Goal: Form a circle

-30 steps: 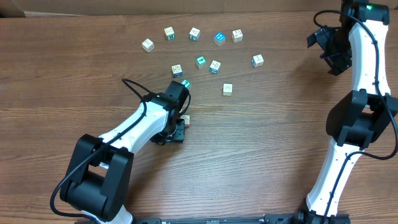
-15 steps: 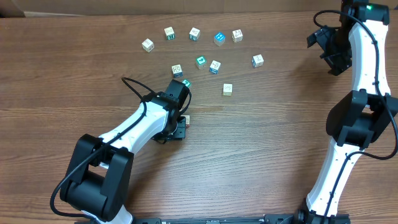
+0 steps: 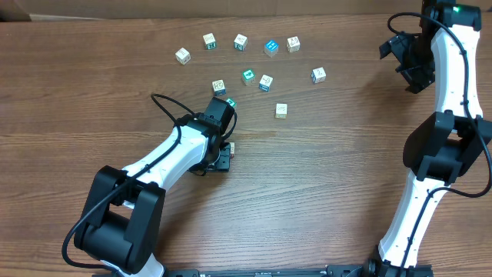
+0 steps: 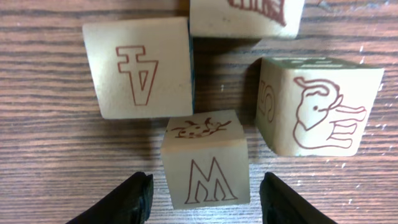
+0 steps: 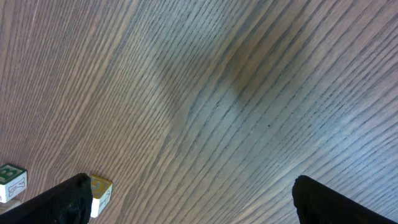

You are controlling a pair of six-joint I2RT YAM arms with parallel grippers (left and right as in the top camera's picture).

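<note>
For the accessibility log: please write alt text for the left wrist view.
The left gripper, open, straddles the M cube without touching it. Beyond sit a 4 cube, an elephant cube and a cropped fourth cube, clustered closely on the wooden table.

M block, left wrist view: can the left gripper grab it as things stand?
Probably yes. The left gripper straddles the M block with a small gap on each side. The 4 block and elephant block sit further ahead, so closing looks unobstructed.
</note>
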